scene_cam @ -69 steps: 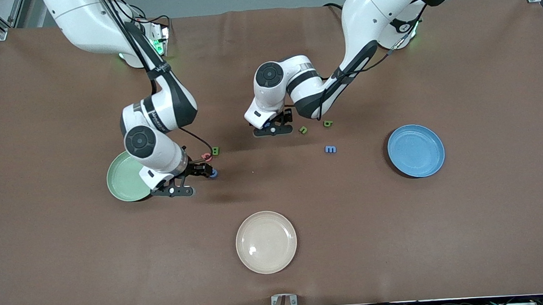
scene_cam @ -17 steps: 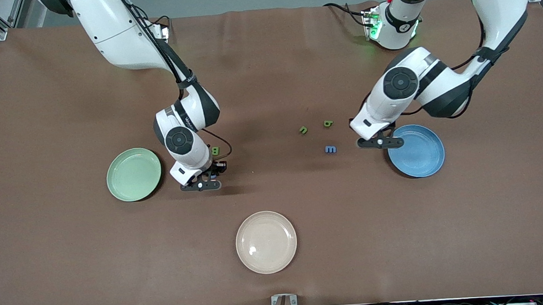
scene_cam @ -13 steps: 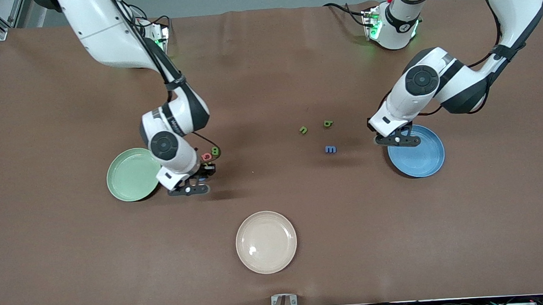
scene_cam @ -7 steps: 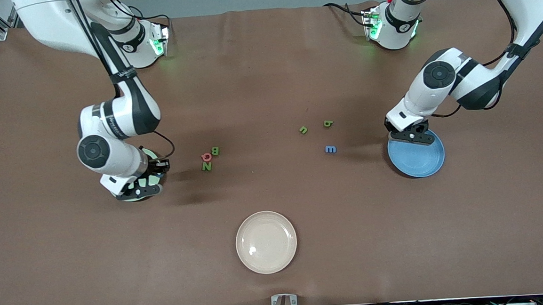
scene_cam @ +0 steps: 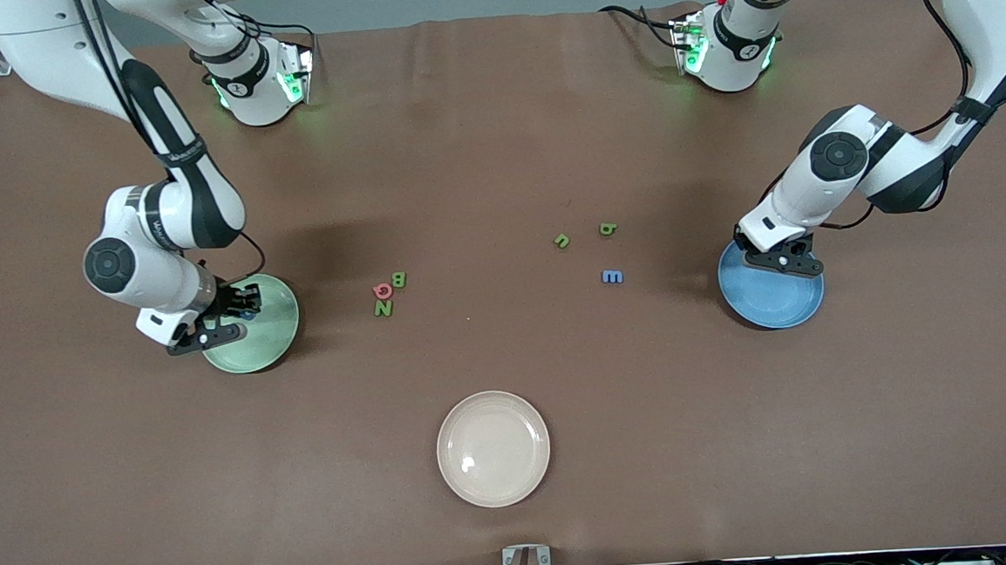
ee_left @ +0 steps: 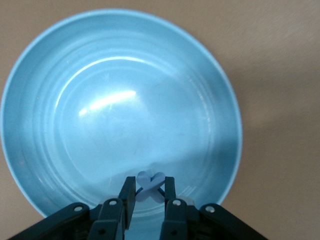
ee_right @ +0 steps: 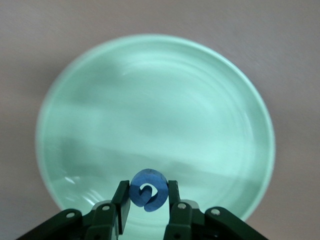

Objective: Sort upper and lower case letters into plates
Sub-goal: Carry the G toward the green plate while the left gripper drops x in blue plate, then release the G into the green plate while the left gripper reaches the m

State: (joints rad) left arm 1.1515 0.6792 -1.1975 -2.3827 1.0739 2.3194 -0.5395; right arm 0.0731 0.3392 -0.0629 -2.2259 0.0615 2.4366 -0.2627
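- Letters are being sorted two at once: the left hand point(ee_left: 146, 194) is pinching a pale blue x point(ee_left: 149, 186) over the blue plate point(scene_cam: 797, 306), and the right hand point(ee_right: 146, 200) is clamping a dark blue G point(ee_right: 147, 190) over the green plate point(scene_cam: 275, 331).
- Both plates are looking bare, so this is likely the first drop into each.
- Six letters are lying on the bench point(scene_cam: 494, 143) between the plates: B point(scene_cam: 399, 279), Q point(scene_cam: 382, 291) and N point(scene_cam: 383, 308) toward the green plate, n point(scene_cam: 562, 241), b point(scene_cam: 608, 229) and m point(scene_cam: 613, 277) toward the blue one.
- Next, each hand is probably needing to lower and spread its fingers so the letter is landing flat inside the rim.
- A cream plate point(scene_cam: 493, 448) is sitting unused nearest the front camera.
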